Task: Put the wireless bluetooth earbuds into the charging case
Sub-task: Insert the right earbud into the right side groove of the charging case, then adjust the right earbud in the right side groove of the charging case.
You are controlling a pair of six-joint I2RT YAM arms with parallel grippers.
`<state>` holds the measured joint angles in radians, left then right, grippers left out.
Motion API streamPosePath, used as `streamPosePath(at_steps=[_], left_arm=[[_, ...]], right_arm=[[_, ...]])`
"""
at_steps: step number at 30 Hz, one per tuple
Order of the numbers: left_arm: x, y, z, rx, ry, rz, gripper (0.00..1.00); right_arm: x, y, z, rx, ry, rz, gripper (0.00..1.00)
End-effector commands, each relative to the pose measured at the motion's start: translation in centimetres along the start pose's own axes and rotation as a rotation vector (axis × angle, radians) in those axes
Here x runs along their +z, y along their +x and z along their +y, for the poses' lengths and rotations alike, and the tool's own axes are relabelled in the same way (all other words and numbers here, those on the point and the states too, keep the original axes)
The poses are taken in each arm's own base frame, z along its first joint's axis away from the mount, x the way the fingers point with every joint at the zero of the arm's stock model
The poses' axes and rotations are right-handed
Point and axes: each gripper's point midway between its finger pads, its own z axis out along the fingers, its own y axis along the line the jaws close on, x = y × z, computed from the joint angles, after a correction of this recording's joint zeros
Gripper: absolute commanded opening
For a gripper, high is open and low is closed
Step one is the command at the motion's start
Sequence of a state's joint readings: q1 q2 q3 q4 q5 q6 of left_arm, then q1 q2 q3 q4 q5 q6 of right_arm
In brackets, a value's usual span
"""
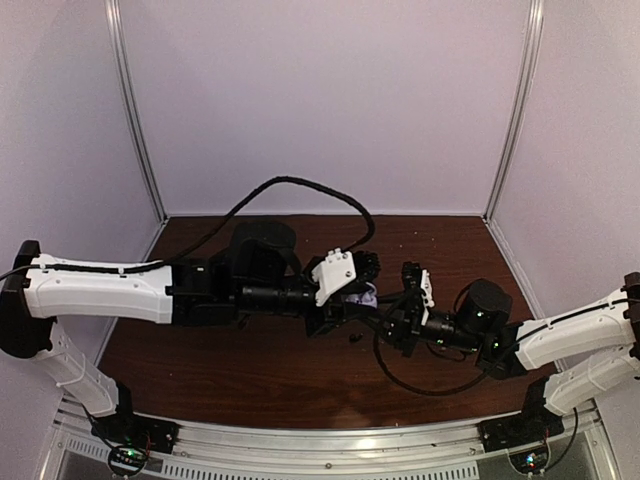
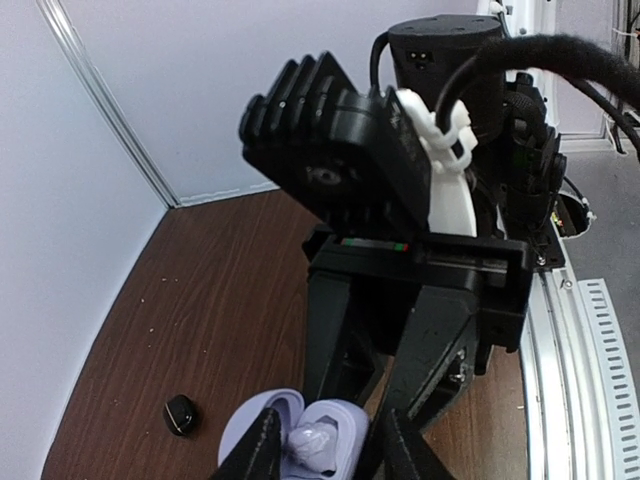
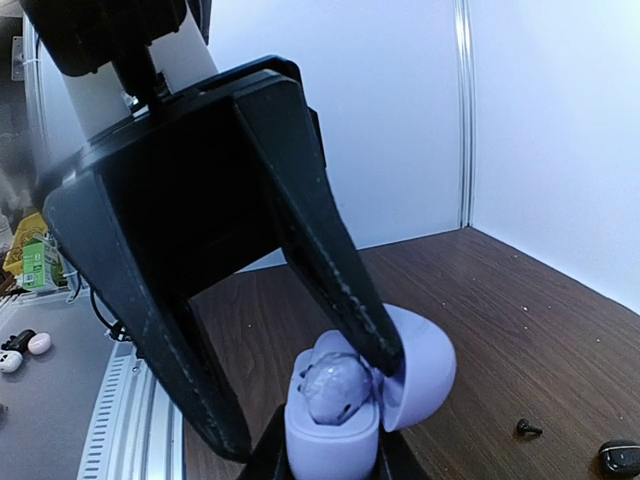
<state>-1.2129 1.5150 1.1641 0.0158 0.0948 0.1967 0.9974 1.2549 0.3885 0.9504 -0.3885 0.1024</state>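
The lavender charging case (image 3: pixel 330 445) is held open well above the brown table, its lid (image 3: pixel 425 370) swung back. My right gripper (image 3: pixel 332 466) is shut on the case's base from both sides. A pale lavender earbud (image 3: pixel 338 385) sits in the case's cavity. My left gripper (image 2: pixel 325 452) hangs over it with its fingers (image 3: pixel 340 270) apart, one tip by the lid hinge and the other well clear, gripping nothing. In the left wrist view, the earbud (image 2: pixel 315 445) lies between those spread fingertips. A black earbud (image 2: pixel 180 413) lies loose on the table to the left.
Both arms meet at the table's middle, left gripper (image 1: pixel 345 303) against right gripper (image 1: pixel 385 318), with cables looping around them. A small black bit (image 3: pixel 527 428) and a dark object (image 3: pixel 620 458) lie right of the case. White walls enclose the table.
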Motion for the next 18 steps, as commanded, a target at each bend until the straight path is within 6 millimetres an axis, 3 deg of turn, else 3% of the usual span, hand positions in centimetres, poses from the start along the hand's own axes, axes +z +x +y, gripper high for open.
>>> streamPosePath(at_steps=[1, 12, 18], left_arm=[[-1.5, -4.0, 0.2, 0.038, 0.002, -0.098, 0.39], [-4.0, -7.1, 0.6, 0.032, -0.015, -0.186, 0.48], [-6.1, -7.0, 2.2, -0.046, -0.086, -0.21, 0.48]], right_arm=[[0.0, -1.2, 0.4, -0.007, -0.017, -0.047, 0.05], [-0.5, -0.2, 0.9, 0.011, -0.041, -0.036, 0.05], [-1.2, -0.9, 2.5, -0.014, -0.124, -0.061, 0.05]])
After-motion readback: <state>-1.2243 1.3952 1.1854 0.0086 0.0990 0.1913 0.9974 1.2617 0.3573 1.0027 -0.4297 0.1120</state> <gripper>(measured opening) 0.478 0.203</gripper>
